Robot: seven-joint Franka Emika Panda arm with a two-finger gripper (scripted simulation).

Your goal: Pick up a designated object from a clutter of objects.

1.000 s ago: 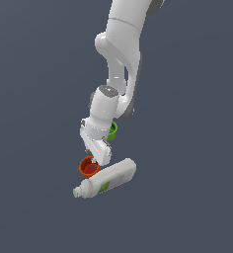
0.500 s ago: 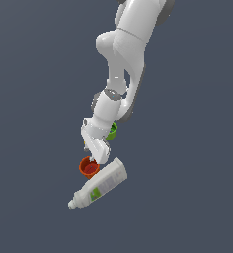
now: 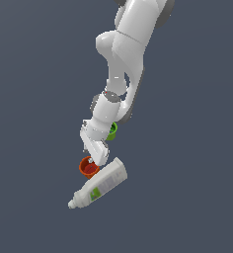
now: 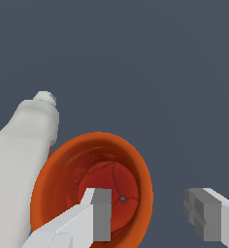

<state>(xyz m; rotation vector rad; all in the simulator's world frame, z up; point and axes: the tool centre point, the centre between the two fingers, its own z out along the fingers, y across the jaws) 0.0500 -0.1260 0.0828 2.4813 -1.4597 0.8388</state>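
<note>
The white two-fingered gripper (image 4: 153,213) has its grey-padded fingers (image 4: 102,213) spread apart, straddling one wall of the small orange-red tapered cup with a red inside (image 4: 94,186): in the wrist view one finger reaches down into the cup's open mouth while the other stands outside its rim, over bare floor, with a clear gap between them, and nothing is pinched. Whether either pad touches the cup wall cannot be told. In the exterior view the gripper (image 3: 96,158) hangs low at the end of the white jointed robot arm (image 3: 126,59), right over the cup (image 3: 88,168), which stands upright on the flat dark grey floor (image 3: 187,173) with its mouth facing up. Just beside the cup, and seemingly touching its side, lies the larger white plastic bottle with a green label (image 3: 99,184), resting on its side with its capped neck pointing toward the exterior view's lower left; in the wrist view its pale body (image 4: 17,160) runs along the cup's rim. Behind the gripper's wrist, partly hidden by it, a small bright green cup (image 3: 111,131) peeks out, a little apart from the orange-red one.
</note>
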